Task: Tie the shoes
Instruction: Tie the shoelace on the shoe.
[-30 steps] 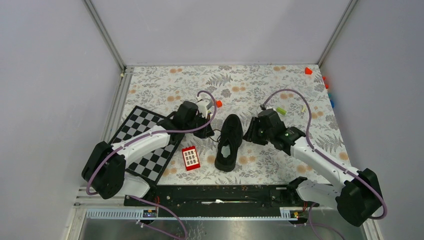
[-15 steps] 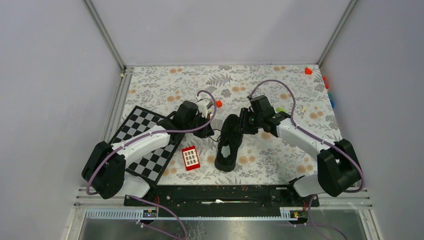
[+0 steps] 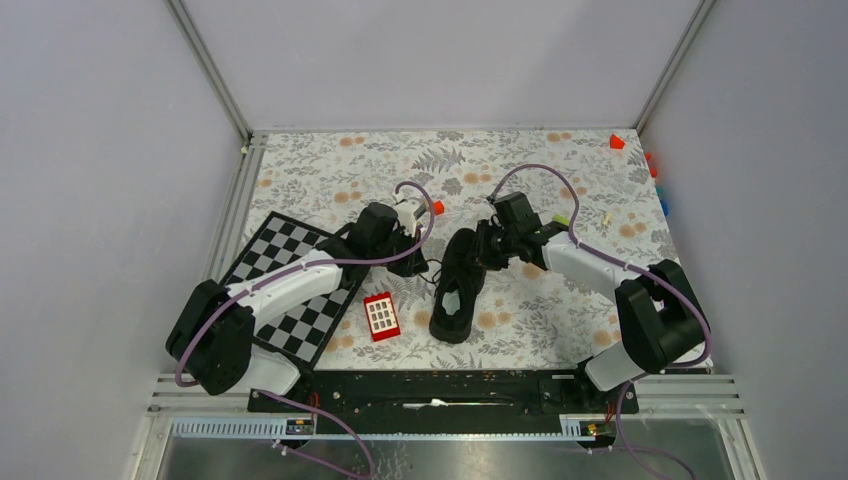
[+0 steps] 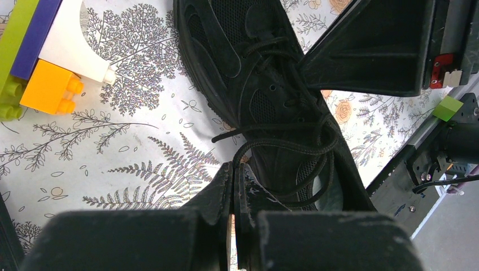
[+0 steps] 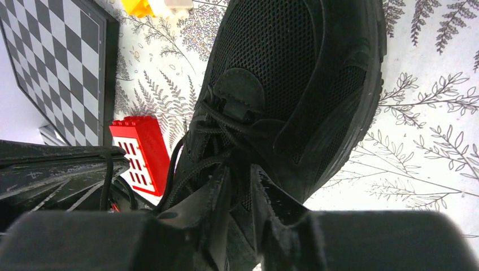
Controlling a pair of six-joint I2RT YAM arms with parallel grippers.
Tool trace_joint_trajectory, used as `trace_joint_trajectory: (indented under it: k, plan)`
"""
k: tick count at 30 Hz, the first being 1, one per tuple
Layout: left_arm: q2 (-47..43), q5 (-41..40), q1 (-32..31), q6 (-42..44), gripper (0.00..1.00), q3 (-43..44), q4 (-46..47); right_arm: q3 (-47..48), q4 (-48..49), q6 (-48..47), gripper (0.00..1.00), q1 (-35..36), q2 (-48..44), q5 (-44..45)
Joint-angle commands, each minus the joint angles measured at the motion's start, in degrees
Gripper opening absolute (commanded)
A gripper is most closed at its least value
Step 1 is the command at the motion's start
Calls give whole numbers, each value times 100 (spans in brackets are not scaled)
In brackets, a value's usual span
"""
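The all-black low-top sneaker (image 3: 458, 285) lies mid-table, toe toward 12 o'clock. Its thin black laces (image 4: 282, 148) cross loosely with no bow showing, so the tying seems barely begun. The left gripper (image 4: 233, 180), at the sneaker's 10 o'clock, is pinched together, apparently on one lace. The right gripper (image 5: 238, 180), at 2 o'clock, has its fingers narrowly apart over the laces. A floral-print tablecloth (image 3: 330, 170) covers the table, and plain grey walls (image 3: 430, 60) enclose it.

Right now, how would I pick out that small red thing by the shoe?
Find the checkerboard on the left. Between its right edge and the black shoe lies a flat red block. Only it has a white grid of small windows on top.
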Motion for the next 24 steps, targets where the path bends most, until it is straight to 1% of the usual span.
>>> trace_joint_trajectory:
  k: [1, 5, 13, 17, 24]
  plan:
    - [15, 74, -1, 28, 0, 205, 306, 129, 49, 15, 17, -21, 86, 51]
    - [-14, 46, 1, 43, 0, 205, 291, 58, 71, 64, 0, -23, -78, 121]
    - [-55, 39, -1, 61, 0, 230, 239, -133, -141, 115, 0, -16, -787, 589]
    - [-100, 29, -1, 76, 0, 249, 216, -155, -212, 127, 0, -16, -988, 619]
    - [-130, -38, -2, 62, 0, 250, 187, -363, -357, 192, 0, -16, -1397, 1024]
